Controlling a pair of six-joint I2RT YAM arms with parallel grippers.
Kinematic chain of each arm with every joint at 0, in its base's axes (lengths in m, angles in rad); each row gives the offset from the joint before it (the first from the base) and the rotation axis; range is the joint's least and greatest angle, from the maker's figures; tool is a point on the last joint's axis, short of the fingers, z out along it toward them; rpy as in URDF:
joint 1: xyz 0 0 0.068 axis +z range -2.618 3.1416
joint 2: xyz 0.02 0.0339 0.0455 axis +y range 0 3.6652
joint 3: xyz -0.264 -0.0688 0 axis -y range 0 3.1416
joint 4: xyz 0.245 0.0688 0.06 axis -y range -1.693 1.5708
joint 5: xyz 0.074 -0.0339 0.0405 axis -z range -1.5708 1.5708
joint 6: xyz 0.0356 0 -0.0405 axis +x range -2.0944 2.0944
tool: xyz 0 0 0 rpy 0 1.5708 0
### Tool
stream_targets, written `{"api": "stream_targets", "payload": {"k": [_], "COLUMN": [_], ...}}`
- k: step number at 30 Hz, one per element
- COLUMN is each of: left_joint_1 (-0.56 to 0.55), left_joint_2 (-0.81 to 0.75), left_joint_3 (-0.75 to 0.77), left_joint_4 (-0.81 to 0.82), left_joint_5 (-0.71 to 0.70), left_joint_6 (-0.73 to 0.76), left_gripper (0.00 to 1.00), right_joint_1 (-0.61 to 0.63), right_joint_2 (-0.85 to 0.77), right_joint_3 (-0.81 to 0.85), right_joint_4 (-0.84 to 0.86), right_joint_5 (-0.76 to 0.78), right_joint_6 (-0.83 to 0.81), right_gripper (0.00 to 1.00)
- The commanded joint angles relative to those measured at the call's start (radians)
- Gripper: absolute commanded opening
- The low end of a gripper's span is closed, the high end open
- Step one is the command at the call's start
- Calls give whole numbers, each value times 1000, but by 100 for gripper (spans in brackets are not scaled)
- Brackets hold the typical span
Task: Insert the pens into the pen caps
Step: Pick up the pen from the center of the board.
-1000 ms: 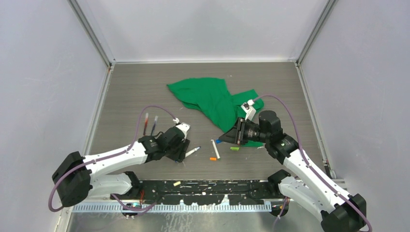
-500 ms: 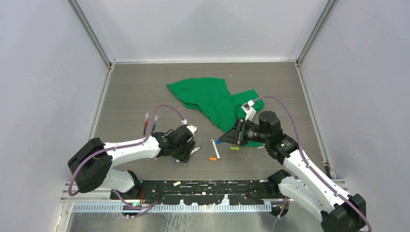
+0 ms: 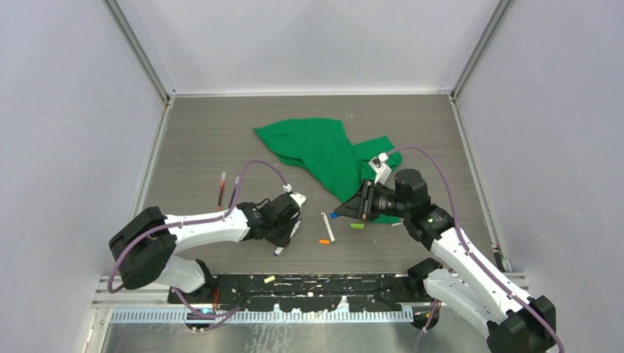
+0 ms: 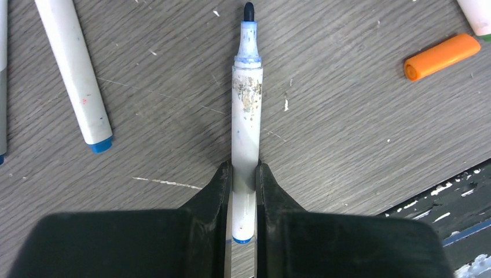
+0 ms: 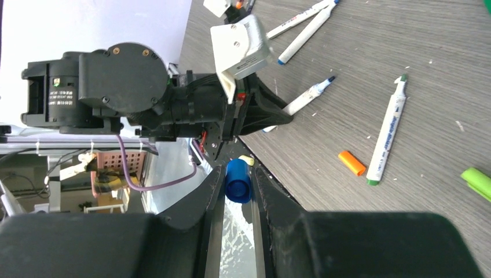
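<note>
Left fingers [image 4: 214, 197] pinched on the rear of a blue-tipped pen [image 4: 245, 116], tip bare and pointing away, at the worktop [image 4: 347, 145] near its front edge, orange cap [image 4: 442, 56] nearby, right fingers [image 5: 211, 197] clamping a blue cap [image 5: 238, 180] aloft

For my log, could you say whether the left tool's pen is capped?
Uncapped: the blue pen shows a bare tip ahead of the left tool.

Laboratory test cell: plain grey enclosure walls [image 3: 73, 110] with aluminium corner posts [image 3: 136, 48] surrounding a wood-grain tabletop [image 3: 206, 140] bearing a bolted mounting rail [image 3: 316, 290].
</note>
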Motion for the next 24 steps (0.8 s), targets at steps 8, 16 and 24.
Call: {"api": "stream_targets", "payload": {"k": [8, 16, 24], "left_joint_1": [-181, -202, -207], "left_joint_2": [-283, -445, -504], "left_joint_3": [-53, 37, 109], "left_joint_4": [176, 115, -13], "left_joint_5": [-3, 74, 165], "left_joint_6": [223, 273, 396], "left_gripper": [2, 0, 0], "right_joint_1": [-76, -78, -77], "right_joint_2": [43, 89, 104], "right_joint_3": [117, 255, 264], "right_joint_4": [-172, -355, -314], "right_joint_5": [-84, -178, -250], "right_joint_6": [-170, -251, -204], "right_gripper": [14, 15, 15]}}
